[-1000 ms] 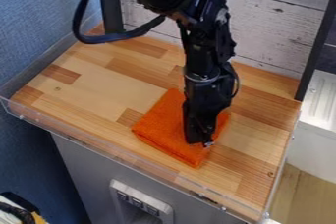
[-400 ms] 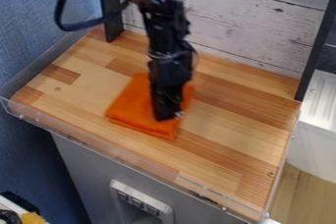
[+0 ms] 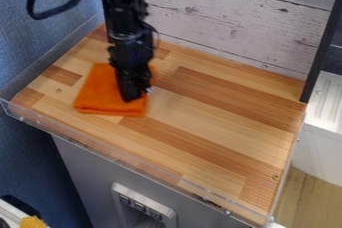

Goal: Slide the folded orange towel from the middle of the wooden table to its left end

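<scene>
The black gripper point(image 3: 135, 94) hangs down over the left part of the wooden table top, its lower end against the upper face of a folded orange cloth point(image 3: 98, 94). The cloth lies flat, roughly square, and shows to the left of the gripper and below it, with a narrow strip on the right. Part of the cloth is hidden behind the gripper.
The wooden table point(image 3: 220, 122) has a clear raised plastic edge point(image 3: 120, 158) along the front. A whitewashed plank wall point(image 3: 234, 27) stands behind, a blue wall point(image 3: 33, 47) at left, and a black upright post point(image 3: 323, 44) at right.
The gripper and the orange cloth have moved together to the left and toward the back of the table, and the cloth has turned a little.
</scene>
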`<action>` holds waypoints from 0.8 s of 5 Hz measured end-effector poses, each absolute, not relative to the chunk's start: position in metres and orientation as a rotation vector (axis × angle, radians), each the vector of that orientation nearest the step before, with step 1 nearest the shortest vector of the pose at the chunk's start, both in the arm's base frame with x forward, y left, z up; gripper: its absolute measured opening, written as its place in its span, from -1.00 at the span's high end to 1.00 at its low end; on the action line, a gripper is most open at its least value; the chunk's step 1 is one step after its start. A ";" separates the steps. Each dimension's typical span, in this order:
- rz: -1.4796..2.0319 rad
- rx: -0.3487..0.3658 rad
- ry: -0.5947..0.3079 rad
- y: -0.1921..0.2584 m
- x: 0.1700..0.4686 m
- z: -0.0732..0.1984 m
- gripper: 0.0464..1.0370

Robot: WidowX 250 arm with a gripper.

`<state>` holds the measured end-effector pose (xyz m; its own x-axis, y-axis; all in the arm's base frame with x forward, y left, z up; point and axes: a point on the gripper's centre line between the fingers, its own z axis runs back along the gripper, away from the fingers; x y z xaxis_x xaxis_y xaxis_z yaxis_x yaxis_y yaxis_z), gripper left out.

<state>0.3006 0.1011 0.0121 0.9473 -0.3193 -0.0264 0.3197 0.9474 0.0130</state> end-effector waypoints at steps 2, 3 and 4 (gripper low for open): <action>-0.124 0.033 0.018 0.157 0.310 0.014 0.98; -0.059 0.028 0.012 0.172 0.316 0.014 0.98; -0.012 0.016 0.007 0.180 0.320 0.015 0.93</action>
<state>0.3204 0.1796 0.0148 0.9999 -0.0117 -0.0074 0.0119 0.9998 0.0164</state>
